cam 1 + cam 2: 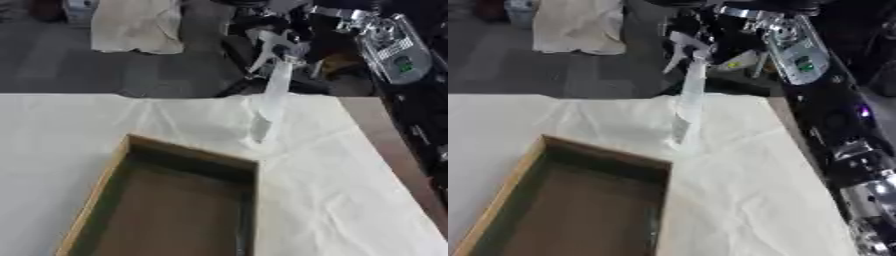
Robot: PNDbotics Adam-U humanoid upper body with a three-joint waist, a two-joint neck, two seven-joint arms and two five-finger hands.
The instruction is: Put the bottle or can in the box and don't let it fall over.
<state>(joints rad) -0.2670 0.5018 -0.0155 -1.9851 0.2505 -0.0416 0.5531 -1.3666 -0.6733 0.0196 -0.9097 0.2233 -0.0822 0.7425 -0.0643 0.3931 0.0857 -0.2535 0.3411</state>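
The clear spray bottle [271, 102] is hanging tilted just beyond the wooden box [114, 172], above the cloth-covered bench [350, 190]. The right hand [284, 42] is gripping its trigger head, fingers blurred. Placing it is still waiting. The left hand is showing nowhere.

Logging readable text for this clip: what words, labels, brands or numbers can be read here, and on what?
None can be read.
Spray bottle: clear, no label legible.
Box: plain wood, no markings.
Right arm's silver panel: a green patch, too blurred to read.
Right hand: no text visible.
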